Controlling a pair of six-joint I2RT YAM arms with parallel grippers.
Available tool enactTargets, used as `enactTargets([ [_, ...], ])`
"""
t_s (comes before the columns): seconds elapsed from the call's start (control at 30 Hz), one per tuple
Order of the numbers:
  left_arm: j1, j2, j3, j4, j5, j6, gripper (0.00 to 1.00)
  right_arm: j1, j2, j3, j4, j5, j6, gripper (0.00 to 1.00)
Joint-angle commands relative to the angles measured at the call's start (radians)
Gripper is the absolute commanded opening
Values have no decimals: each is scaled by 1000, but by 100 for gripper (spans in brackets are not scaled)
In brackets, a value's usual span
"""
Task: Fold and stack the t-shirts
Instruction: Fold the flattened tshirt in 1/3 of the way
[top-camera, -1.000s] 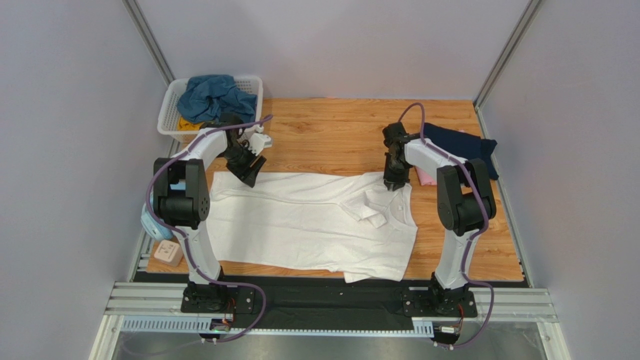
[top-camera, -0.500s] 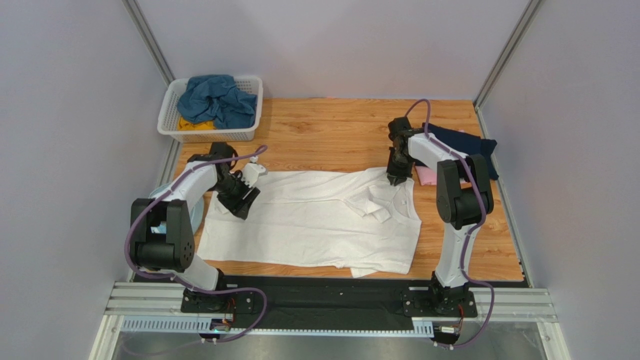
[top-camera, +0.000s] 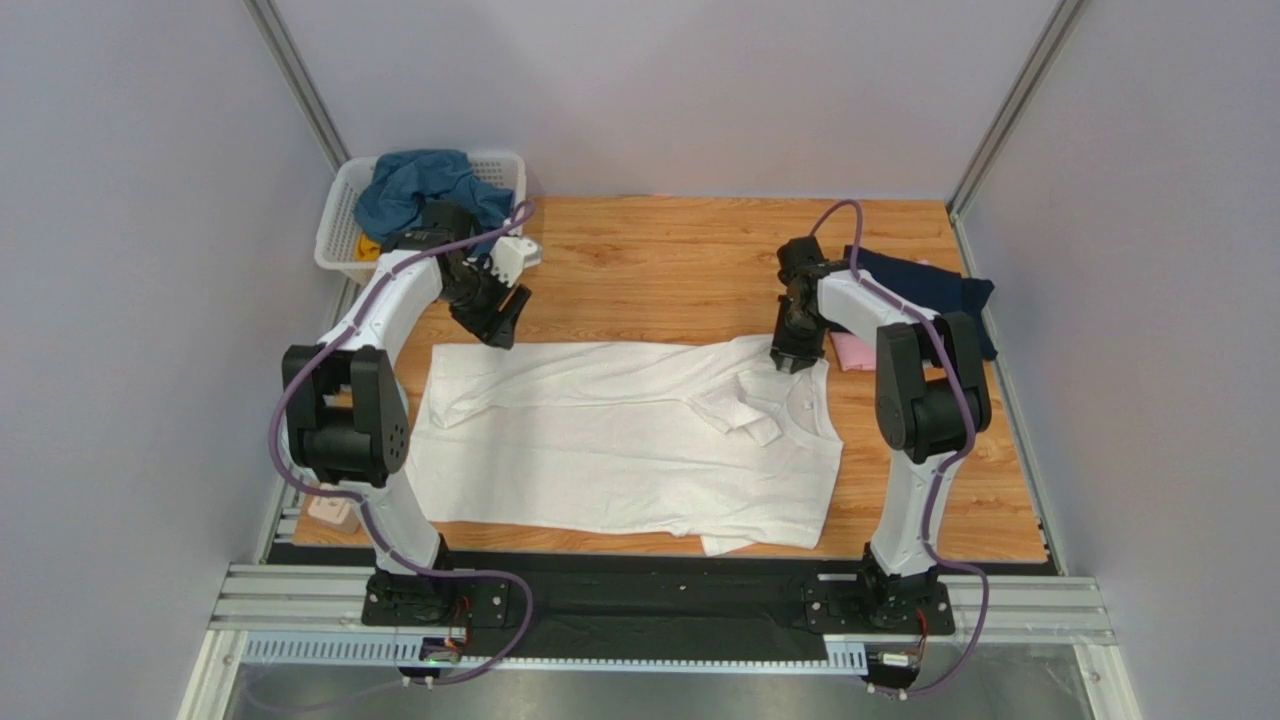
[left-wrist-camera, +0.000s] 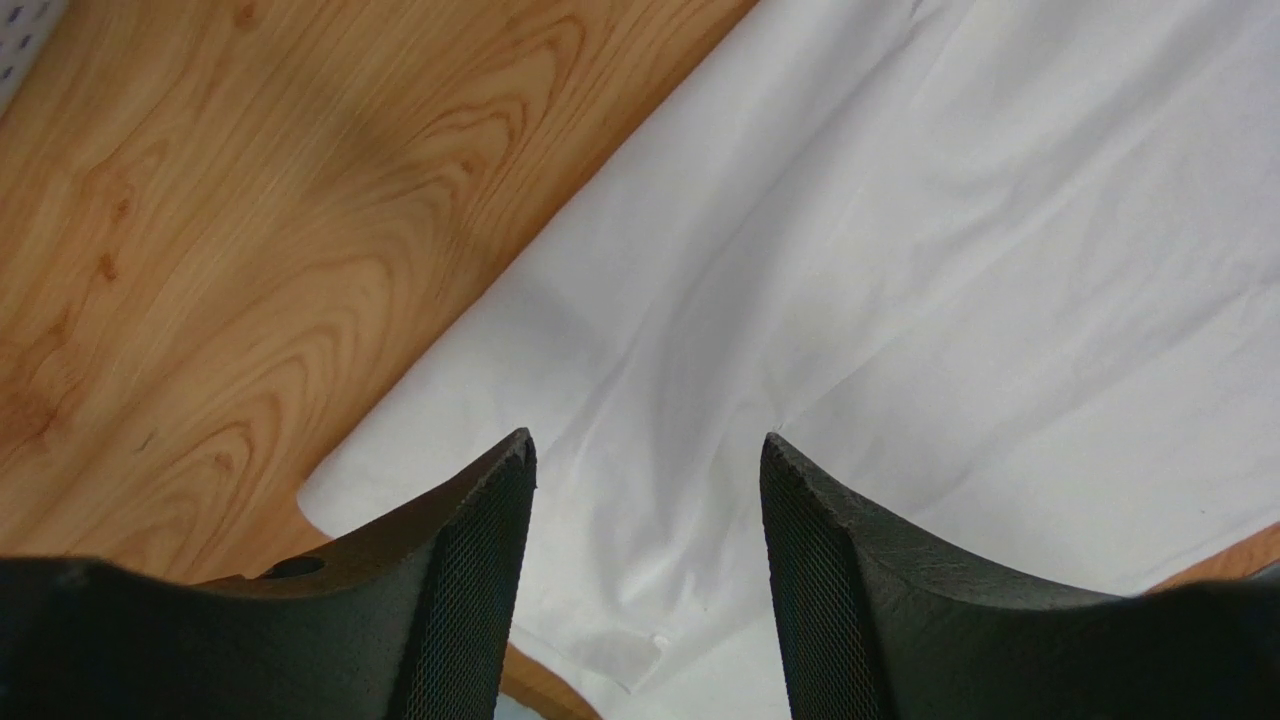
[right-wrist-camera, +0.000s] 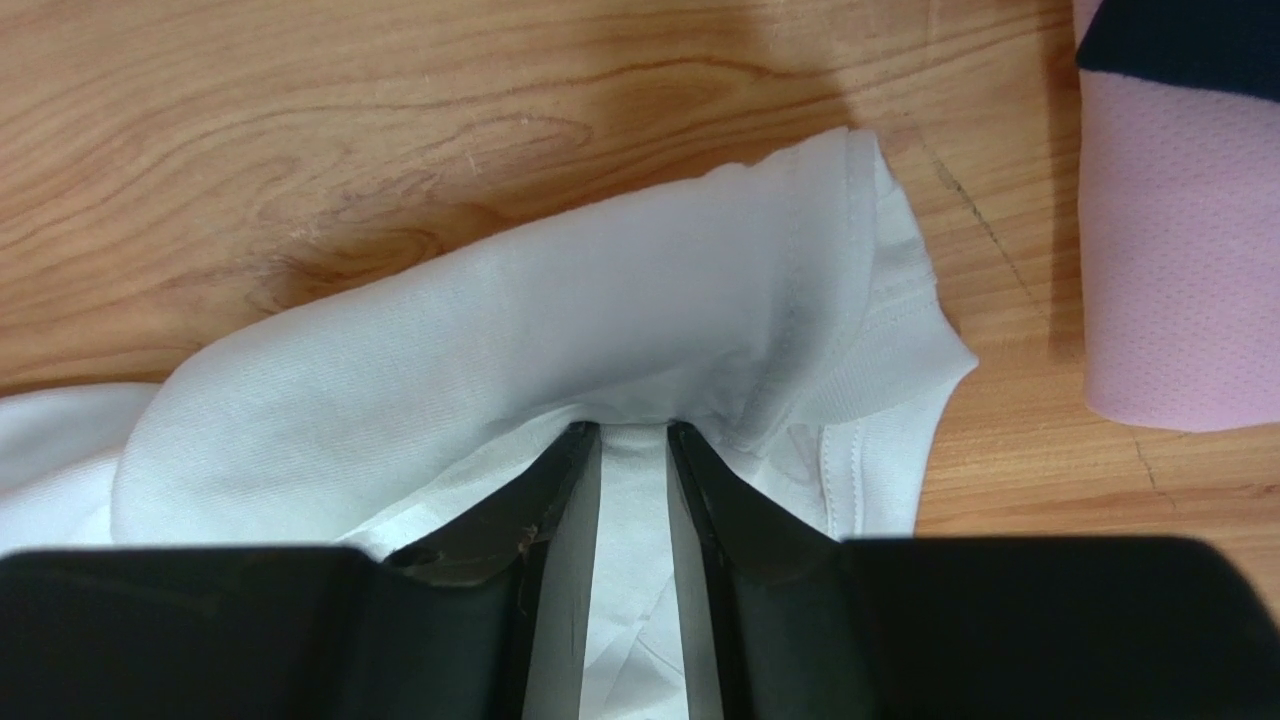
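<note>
Left hand, open and empty, has lifted off the far-left corner of the white t-shirt. The shirt lies on the tabletop, its far side folded over toward the middle. Right hand has narrow jaws straddling its collar fold; cannot tell whether it grips. A rumpled sleeve lies on the shirt and likely needs smoothing. Pink t-shirt and navy t-shirt sit just right of it, the basket beyond its far-left corner.

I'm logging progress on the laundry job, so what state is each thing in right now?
White shirt: on the table, partly folded with its far side turned in, far right corner bunched up.
Navy shirt: folded, lying on the pink one.
Pink shirt: folded, under the navy one.
Blue shirt: crumpled in the basket.
Yellow shirt: in the basket, mostly hidden.
Left claw: open, empty.
Right claw: nearly closed at the white shirt's bunched corner; grip unclear.
</note>
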Motion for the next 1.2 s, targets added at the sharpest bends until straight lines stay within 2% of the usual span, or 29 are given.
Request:
enactTargets([
  [0.0,-27,77,41,-24,49,-35,63,-4,-114,-39,11,35,9,34],
  [0.1,-27,108,-2,-15,25,-12,63,-3,-226,-97,15,-28,28,34],
  [0.23,-27,71,-166,49,-30,23,63,15,-384,-214,18,-62,38,34],
  [0.43,-26,20,-268,86,-60,43,63,103,-568,-393,-6,-149,32,37],
  [0.63,-26,8,-239,72,-49,31,63,253,-596,-463,30,-122,-24,53],
  [0.83,-26,-13,-220,59,-66,40,63,391,-548,-428,8,152,-71,54],
  [0.93,-26,-10,-202,46,-80,51,64,501,-509,-388,-23,358,-111,54],
  [0.97,-26,-12,-197,46,-78,50,64,562,-489,-365,-46,498,-128,52],
  [1.07,-26,-9,-179,31,-60,43,64,627,-398,-340,-87,666,-182,52],
  [1.17,-26,-13,-176,28,-52,40,64,641,-377,-351,-45,641,-226,51],
])
